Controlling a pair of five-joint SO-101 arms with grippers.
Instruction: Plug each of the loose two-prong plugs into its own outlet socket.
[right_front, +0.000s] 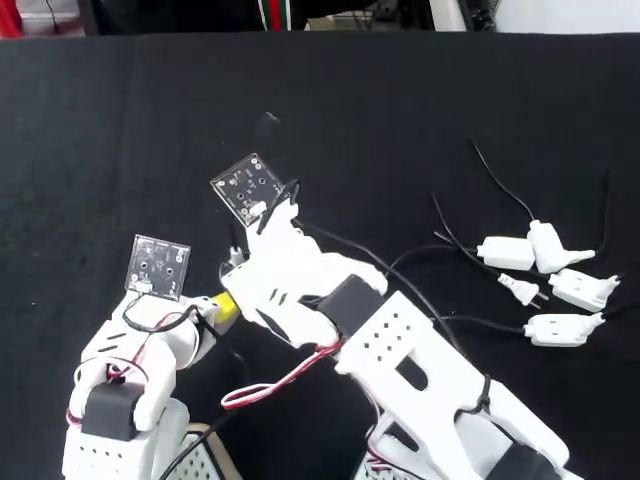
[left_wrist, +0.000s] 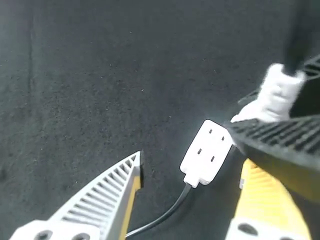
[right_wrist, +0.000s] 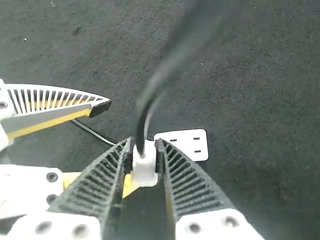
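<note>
black cloth (right_front: 120, 120) covers the table, and from above the right arm (right_front: 400, 350) leans across beside the left arm (right_front: 140, 370), both low over one outlet socket (left_wrist: 204, 152), while the other loose plugs and sockets (right_front: 545, 275) lie in a cluster well apart from it. in the left wrist view the left gripper (left_wrist: 191, 167) stands wide, a finger on either side of that socket and neither seeming to touch it. the socket lies flat, slots up, its cord (left_wrist: 165, 215) trailing away, and just beside it hangs the white plug (left_wrist: 277, 92). in the right wrist view the right gripper (right_wrist: 144, 145) is clamped on the plug body, the cable (right_wrist: 165, 60) rising out of the jaws, the prongs hidden, just short of the socket. to seat it well, i'd judge the left gripper should close on the socket so it cannot skid, then the plug should come square above one slot pair and press straight down. a tilted entry would likely shove the socket aside.
</note>
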